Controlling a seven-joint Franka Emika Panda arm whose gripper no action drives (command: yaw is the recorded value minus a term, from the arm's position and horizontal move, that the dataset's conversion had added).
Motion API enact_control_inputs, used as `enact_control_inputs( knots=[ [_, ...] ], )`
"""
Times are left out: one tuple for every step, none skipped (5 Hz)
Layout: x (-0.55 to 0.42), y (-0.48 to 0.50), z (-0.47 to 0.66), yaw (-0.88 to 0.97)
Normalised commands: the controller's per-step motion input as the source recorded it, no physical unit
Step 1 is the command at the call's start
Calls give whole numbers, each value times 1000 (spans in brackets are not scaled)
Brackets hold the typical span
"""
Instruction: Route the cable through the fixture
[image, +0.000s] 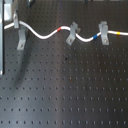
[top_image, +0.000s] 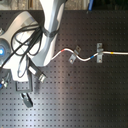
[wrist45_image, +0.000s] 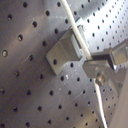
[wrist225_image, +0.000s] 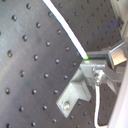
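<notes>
Seemingly almost done: cable (image: 61, 29) already through slanted clip (image: 73, 33) and wide-topped clip (image: 103, 33), now laid across fixture (wrist45_image: 65, 50) slot beside gripper (wrist45_image: 101, 65), jaw state impossible to tell.

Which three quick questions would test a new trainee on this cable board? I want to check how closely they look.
1. How many grey clips stand on the board?
2. True or false: the cable is black.
3. In the first exterior view, which band lies just left of the slanted clip? A red, B blue, C yellow.
Key: 1 three; 2 false, it is white; 3 A, the red band.
</notes>
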Motion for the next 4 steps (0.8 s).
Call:
enact_control_inputs(
  knots=[
    [-247, 251, 266, 69],
    [-170, 138, 527, 20],
    [-251, 182, 305, 57],
    [-239, 279, 228, 69]
  ],
)
